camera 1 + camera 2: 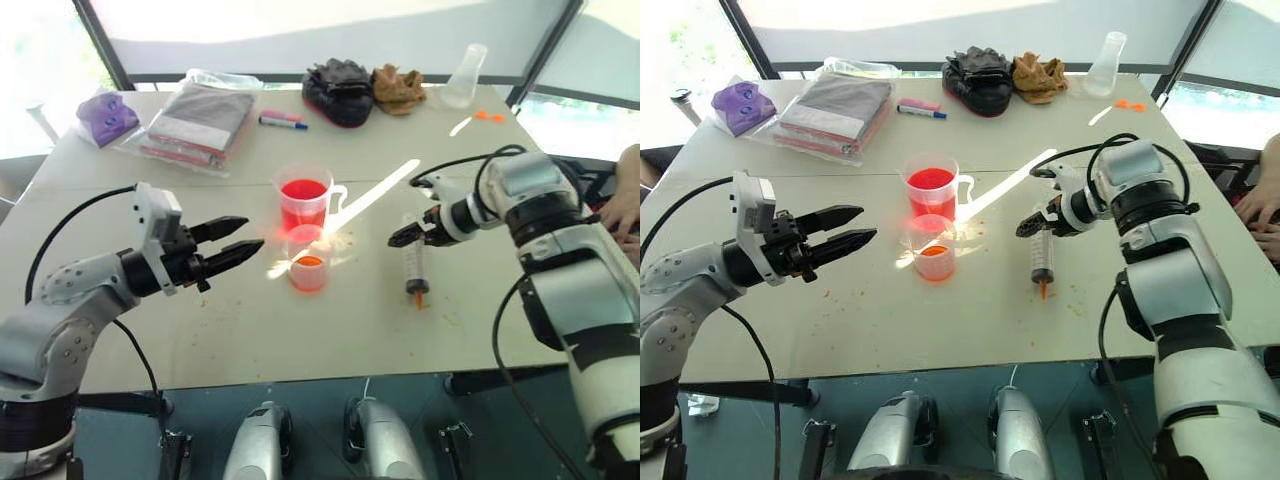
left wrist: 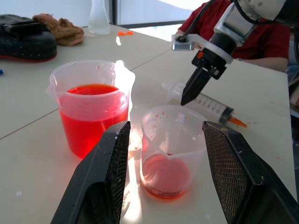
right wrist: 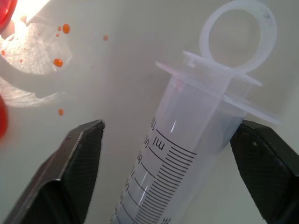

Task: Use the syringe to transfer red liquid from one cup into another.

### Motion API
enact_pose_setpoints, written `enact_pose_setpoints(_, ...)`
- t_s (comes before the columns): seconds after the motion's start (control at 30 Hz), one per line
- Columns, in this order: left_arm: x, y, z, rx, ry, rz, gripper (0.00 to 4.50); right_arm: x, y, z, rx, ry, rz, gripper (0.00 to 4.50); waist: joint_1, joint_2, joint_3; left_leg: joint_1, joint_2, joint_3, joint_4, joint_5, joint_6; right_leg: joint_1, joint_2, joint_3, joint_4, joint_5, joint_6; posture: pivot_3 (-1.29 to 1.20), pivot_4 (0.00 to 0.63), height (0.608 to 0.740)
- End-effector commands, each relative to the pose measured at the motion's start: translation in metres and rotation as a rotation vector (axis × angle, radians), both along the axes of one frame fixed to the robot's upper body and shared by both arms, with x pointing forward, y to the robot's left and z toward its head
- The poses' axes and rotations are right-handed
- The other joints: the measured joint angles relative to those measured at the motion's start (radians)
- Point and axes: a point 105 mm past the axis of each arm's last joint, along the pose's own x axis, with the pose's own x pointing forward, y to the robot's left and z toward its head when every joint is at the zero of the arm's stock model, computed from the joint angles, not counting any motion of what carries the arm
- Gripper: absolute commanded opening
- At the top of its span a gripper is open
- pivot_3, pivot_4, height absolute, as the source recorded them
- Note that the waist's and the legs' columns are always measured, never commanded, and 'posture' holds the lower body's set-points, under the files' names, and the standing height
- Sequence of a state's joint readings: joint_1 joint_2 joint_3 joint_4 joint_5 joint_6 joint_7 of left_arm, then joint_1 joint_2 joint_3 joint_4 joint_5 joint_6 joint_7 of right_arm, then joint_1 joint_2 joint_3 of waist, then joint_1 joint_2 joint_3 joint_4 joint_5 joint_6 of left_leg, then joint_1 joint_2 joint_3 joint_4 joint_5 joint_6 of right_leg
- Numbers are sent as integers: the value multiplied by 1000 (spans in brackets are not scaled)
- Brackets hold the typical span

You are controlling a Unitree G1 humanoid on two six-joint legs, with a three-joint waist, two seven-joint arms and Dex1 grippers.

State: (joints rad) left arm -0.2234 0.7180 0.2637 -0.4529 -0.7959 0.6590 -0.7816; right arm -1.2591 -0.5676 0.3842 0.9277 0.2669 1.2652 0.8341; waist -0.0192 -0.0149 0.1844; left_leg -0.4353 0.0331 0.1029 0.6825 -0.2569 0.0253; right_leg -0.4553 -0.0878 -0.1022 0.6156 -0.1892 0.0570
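R pincer (image 3: 166, 168): open, fingers on both sides of the syringe (image 1: 414, 262) barrel near the flange end; not yet touching it, as far as I can see.
Syringe: lies flat on the table (image 1: 240, 330), between the R pincer fingers, orange tip pointing away from the cups side, plunger ring at the upper end. Looks empty.
L pincer (image 1: 236, 243): open, holds nothing, level, aimed at the small cup (image 1: 308, 260).
Beaker (image 1: 304, 199): just beyond the small cup from the L pincer, approx. half full of red liquid (image 1: 303, 190).
Small cup: between L pincer tips in wrist view, a bit of red at the bottom.
Risk 1: barrel is round and smooth; if the fingers close off-centre, it can roll or squirt out sideways.
Risk 2: grip near the flange means the long tip end hangs, so the syringe may tilt when lifted.
Risk 3: fingertips can hit the table before closing and push the syringe away.
Risk 4: L pincer is near the small cup; a small push fwd may tip it, the cup is light.
Risk 5: red drops (image 3: 58, 62) on the table near the R pincer; wet surface, more slip.
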Motion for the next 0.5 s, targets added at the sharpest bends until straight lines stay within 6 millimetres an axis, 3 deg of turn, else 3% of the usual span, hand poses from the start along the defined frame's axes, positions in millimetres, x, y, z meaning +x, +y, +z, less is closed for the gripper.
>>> enact_pose_setpoints(0.03,-4,3,8,2,-68,32,2565,-3,-7,-20,-52,49,-23,2521,0,0,0,2,0,0,0,0,0,3,0,0,0,0,-1,0,150,740)
enact_pose_setpoints(0.07,-4,4,6,2,-69,44,2565,-4,-7,-23,-52,61,-23,2013,-1,0,0,7,0,0,0,0,0,6,0,0,-1,0,-1,0,150,740)
enact_pose_setpoints(0.13,-5,4,7,-11,-72,54,2565,-7,-7,-28,-57,86,-20,1543,0,-1,-1,13,0,-1,-1,-1,-1,12,0,0,-2,-2,-4,0,150,740)
enact_pose_setpoints(0.23,-6,4,7,-23,-75,64,2565,-11,-6,-33,-43,116,-24,1534,4,-3,-2,13,0,-1,-1,-2,-3,12,-1,1,-2,-2,-5,0,150,740)
enact_pose_setpoints(0.33,-4,8,8,-14,-77,81,2565,-5,1,-20,22,75,-27,1534,4,-3,-3,13,0,-1,-1,-2,-3,12,-1,1,-2,-2,-5,0,150,740)
enact_pose_setpoints(0.4,-2,14,12,-19,-83,99,2565,7,11,8,113,-24,-18,1531,3,-3,-3,12,0,-1,-1,-2,-3,11,-1,1,-2,-2,-5,0,150,740)
enact_pose_setpoints(0.5,4,28,23,-31,-93,130,2565,25,23,78,248,-277,41,1531,0,3,2,8,0,0,-1,-1,-2,6,-1,1,-1,-1,-6,0,150,740)
